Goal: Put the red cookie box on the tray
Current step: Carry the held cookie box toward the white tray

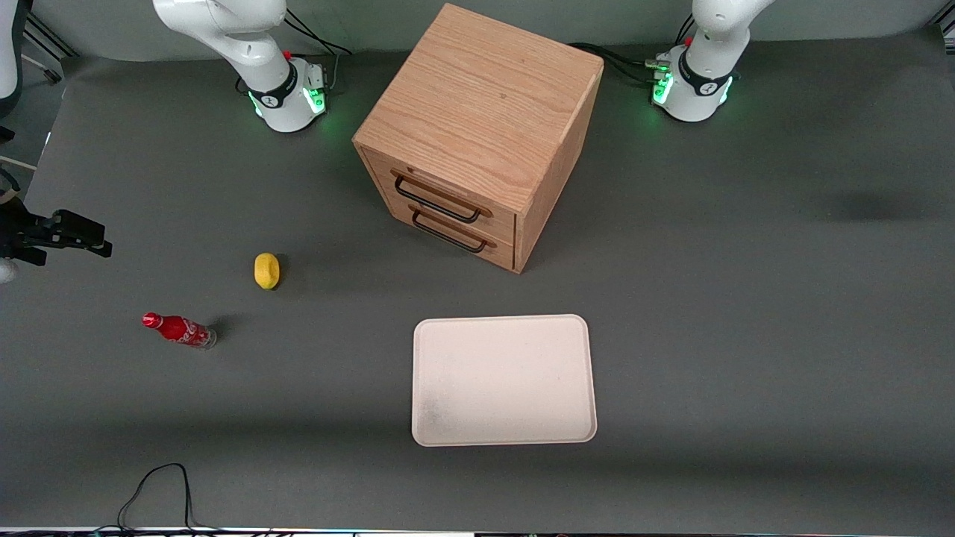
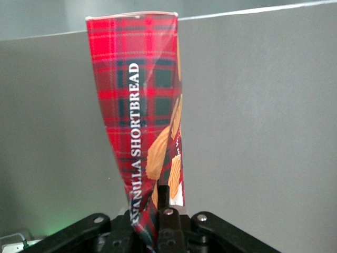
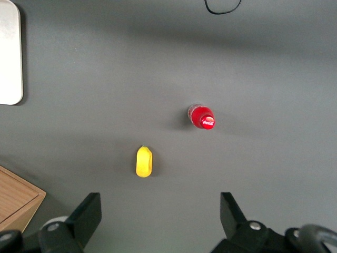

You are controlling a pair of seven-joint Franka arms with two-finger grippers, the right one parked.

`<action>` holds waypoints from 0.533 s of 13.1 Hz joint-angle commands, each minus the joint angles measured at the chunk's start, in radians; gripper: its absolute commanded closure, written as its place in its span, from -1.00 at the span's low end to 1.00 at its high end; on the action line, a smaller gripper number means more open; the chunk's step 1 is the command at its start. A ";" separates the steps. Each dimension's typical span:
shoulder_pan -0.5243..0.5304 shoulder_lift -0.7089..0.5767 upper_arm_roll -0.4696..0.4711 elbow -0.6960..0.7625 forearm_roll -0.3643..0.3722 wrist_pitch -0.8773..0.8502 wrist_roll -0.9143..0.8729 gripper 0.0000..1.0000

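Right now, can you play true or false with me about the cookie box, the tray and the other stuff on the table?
1. The gripper holds the red cookie box. True.
2. The cookie box already lies on the tray. False: the tray is bare; the box is held up off it, seen only in the left wrist view.
3. The wooden drawer cabinet has two drawers, both shut. True.
4. The red soda bottle stands on the tray. False: it stands on the table toward the parked arm's end.
5. A yellow lemon sits near the bottle. True.
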 commanded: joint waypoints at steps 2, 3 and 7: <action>-0.057 0.017 -0.012 0.032 0.020 -0.029 -0.001 1.00; -0.100 0.022 -0.024 0.032 0.022 -0.029 0.009 1.00; -0.317 0.034 -0.029 0.046 0.022 -0.050 0.010 1.00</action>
